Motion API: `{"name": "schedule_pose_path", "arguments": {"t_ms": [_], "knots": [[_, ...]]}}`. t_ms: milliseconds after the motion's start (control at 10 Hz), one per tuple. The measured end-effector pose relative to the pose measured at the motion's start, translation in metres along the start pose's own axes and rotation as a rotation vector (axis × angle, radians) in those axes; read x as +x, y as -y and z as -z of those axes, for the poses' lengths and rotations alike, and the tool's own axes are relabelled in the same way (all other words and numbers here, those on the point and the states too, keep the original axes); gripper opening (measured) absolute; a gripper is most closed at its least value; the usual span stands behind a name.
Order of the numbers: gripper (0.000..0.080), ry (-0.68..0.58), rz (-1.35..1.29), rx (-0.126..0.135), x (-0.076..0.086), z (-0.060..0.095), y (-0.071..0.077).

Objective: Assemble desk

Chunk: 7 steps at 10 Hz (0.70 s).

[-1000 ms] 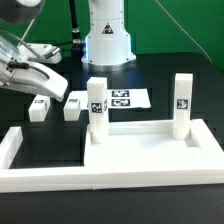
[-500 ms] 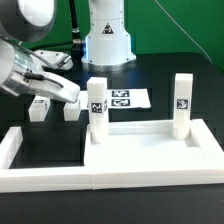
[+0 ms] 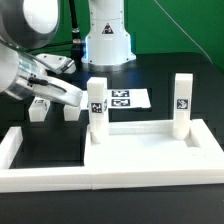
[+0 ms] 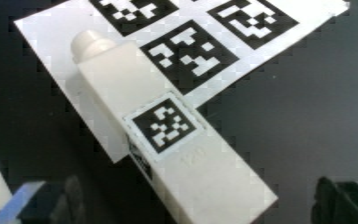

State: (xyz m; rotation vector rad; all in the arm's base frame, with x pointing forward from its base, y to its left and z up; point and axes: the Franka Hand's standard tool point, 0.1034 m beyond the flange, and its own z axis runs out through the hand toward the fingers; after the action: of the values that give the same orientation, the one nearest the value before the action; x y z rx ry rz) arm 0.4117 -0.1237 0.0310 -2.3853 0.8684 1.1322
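Observation:
The white desk tabletop (image 3: 140, 133) lies in the middle with two tagged white legs standing upright in it, one at the exterior view's left (image 3: 97, 108) and one at its right (image 3: 183, 105). Two loose white legs (image 3: 40, 108) (image 3: 70, 110) sit on the black table to the left. My gripper (image 3: 80, 98) hangs just above the nearer loose leg. In the wrist view a tagged white leg (image 4: 167, 125) fills the middle, and my gripper (image 4: 185, 200) is open, with its dark fingers (image 4: 25, 200) wide apart on either side of the leg and not touching it.
The marker board (image 3: 128, 99) lies flat behind the left upright leg and shows in the wrist view (image 4: 194, 45). A long white border frame (image 3: 100, 178) runs along the front and left. The robot base (image 3: 107, 40) stands at the back.
My arm has shifted slightly toward the exterior view's right, with the gripper staying near the loose legs.

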Motion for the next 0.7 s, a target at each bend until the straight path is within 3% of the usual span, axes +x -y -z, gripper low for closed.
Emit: {"name": "schedule_pose_path", "arguments": {"t_ms": [300,700], "knots": [[0.0648,0.024,0.001,-0.012,0.003,-0.013,0.005],[0.0648,0.065,-0.020,-0.013,0.009,-0.026,-0.004]]}}
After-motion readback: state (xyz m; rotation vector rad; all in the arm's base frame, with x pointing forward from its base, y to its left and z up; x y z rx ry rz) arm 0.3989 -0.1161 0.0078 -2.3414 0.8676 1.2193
